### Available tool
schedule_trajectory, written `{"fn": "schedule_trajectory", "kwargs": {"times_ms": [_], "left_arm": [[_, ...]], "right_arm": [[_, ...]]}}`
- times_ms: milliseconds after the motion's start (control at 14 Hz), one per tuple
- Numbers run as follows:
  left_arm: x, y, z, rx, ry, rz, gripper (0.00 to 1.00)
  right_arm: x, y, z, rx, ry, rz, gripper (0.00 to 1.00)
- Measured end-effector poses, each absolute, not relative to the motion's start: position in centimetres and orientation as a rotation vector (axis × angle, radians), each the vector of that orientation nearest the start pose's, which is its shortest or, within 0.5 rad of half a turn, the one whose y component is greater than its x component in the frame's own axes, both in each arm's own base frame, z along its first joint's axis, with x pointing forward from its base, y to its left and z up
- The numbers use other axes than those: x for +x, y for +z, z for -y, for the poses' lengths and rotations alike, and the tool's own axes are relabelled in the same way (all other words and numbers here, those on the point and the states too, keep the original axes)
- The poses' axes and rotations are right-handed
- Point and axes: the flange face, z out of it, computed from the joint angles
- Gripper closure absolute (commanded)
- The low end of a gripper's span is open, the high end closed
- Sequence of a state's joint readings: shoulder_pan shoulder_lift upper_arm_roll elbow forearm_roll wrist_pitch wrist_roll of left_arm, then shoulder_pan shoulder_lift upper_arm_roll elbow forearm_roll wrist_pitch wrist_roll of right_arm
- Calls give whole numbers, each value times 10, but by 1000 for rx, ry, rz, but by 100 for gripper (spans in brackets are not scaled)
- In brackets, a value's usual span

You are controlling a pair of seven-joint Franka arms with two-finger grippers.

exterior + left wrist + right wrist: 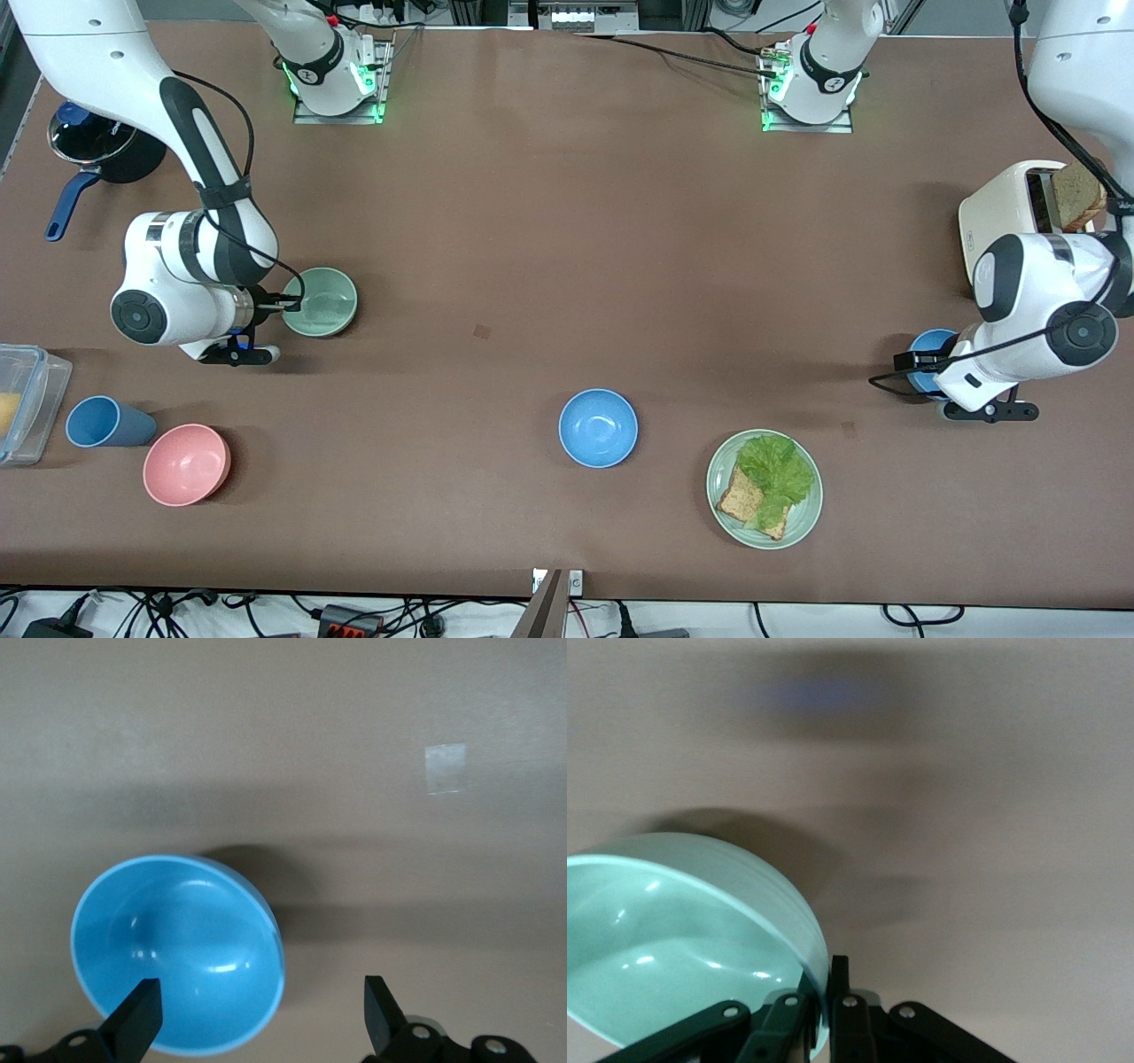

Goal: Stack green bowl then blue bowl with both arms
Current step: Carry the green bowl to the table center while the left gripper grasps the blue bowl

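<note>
The left claw [261,1023] hangs with its two black fingers [137,1019] spread wide over a sky-blue bowl [177,952] sitting upright on the brown tabletop [354,744].

Bright, even overhead light, soft shadows; right wrist view slightly blurred.

pink bowl [186,463] | blue cup [108,423] | toaster [1010,215] | green plate [725,509] | pot [104,151]
</note>
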State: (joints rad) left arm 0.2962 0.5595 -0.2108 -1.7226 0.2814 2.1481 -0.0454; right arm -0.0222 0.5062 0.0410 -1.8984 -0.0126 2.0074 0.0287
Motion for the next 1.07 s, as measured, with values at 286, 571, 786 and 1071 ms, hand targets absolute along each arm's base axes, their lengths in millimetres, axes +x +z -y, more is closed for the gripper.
{"fn": "schedule_trajectory", "kwargs": {"times_ms": [286,571,786,1071], "left_arm": [[641,231,-99,-3041,220,-39,20],[635,213,-95,-3049,265,-51,59],[634,210,-94,-3050,272,-54,91],[635,213,-93,-3051,269,-55,99]], "right_arm": [[604,251,-79,-2983,629,61,100],[591,283,-219,-2939,605,79,100],[561,273,-313,-2913,593,16,100],[501,244,-424,-2955,537,-20,100]]}}
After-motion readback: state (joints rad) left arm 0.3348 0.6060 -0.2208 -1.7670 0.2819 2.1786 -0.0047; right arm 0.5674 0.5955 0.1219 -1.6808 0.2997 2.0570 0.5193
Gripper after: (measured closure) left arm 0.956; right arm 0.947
